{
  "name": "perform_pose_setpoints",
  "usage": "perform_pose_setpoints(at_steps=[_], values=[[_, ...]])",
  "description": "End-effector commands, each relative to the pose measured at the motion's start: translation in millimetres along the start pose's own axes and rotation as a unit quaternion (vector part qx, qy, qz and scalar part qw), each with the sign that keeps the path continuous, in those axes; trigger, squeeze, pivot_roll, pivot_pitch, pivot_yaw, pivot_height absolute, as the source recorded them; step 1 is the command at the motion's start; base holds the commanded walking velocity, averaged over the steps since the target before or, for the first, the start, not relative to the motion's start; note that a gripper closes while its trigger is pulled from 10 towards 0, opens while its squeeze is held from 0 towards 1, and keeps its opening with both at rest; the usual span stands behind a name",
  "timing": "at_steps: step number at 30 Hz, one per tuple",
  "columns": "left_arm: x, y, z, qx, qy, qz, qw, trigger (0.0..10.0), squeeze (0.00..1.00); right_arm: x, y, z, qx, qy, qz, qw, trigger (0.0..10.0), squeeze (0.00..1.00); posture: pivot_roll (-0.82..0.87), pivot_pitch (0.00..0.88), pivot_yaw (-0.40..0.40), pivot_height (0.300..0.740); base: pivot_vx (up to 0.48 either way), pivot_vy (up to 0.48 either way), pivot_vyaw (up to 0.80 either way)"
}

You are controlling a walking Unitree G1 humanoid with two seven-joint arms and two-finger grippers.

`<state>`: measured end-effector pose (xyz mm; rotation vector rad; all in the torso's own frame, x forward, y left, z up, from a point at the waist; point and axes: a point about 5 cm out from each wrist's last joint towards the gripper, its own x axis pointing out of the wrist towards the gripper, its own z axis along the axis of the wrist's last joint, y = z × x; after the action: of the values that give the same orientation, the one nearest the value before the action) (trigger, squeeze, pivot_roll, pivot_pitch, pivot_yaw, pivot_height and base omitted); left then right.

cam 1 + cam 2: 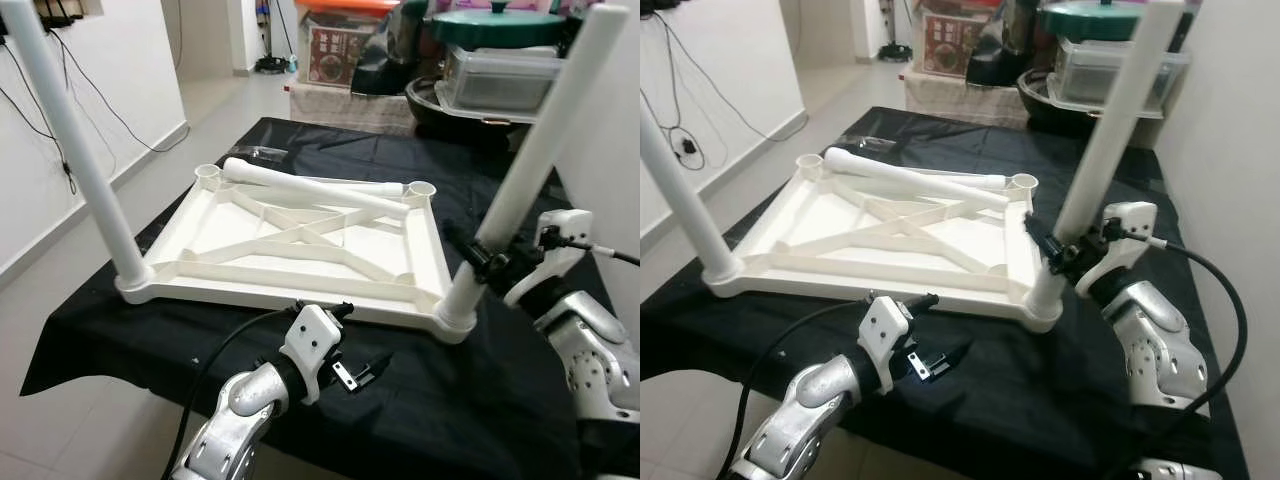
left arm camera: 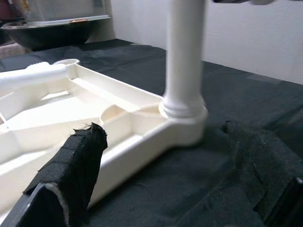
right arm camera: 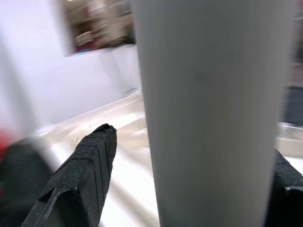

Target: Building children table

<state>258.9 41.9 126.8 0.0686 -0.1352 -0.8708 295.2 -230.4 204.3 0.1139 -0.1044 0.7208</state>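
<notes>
A white plastic table top (image 1: 290, 300) lies upside down on a black cloth. White legs stand in its near-left corner (image 1: 80, 150) and near-right corner (image 1: 530, 170). A third leg (image 1: 315, 188) lies loose across the far side, between two empty sockets (image 1: 207, 173) (image 1: 421, 188). My right gripper (image 1: 480, 262) is low on the near-right leg (image 3: 213, 113), open, with a finger (image 3: 85, 165) standing off one side of it. My left gripper (image 1: 365, 372) hovers open in front of the top's near edge, holding nothing, and its fingers (image 2: 80, 156) point toward that same leg's base (image 2: 184, 109).
The black cloth (image 1: 480, 400) covers the whole work table. A small clear bag (image 1: 262, 152) lies at the far edge. Behind stand a green-lidded pot (image 1: 497, 25), a clear tub (image 1: 500, 80) and boxes. A white wall is close on the right, and open floor lies on the left.
</notes>
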Motion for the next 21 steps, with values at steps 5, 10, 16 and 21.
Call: perform_pose_setpoints(at_steps=[5,10,16,21], values=[[-1.2,-1.0,-4,0.008,0.005,-0.004,1.000,10.0,0.00,22.2,28.2,-2,0.012,0.026,0.159,0.987,10.0,0.00,0.08,0.000,-0.055,0.740,0.000,0.000,0.00],[-1.3,-1.1,-4,0.008,0.005,-0.004,1.000,10.0,0.00,34.1,25.8,-12,-0.008,0.041,0.125,0.991,0.0,0.00,0.08,0.000,-0.058,0.740,0.000,0.000,0.00],[-1.2,-0.8,-4,0.007,0.005,-0.004,1.000,10.0,0.00,45.5,7.0,-27,-0.028,0.048,-0.025,0.998,0.0,0.00,0.07,0.000,-0.058,0.740,0.000,0.000,0.00],[-0.9,-0.5,-4,0.006,0.005,-0.004,1.000,10.0,0.00,37.8,-21.4,-33,-0.005,0.035,-0.229,0.973,0.0,0.00,0.07,0.000,-0.056,0.740,0.000,0.000,0.00]])
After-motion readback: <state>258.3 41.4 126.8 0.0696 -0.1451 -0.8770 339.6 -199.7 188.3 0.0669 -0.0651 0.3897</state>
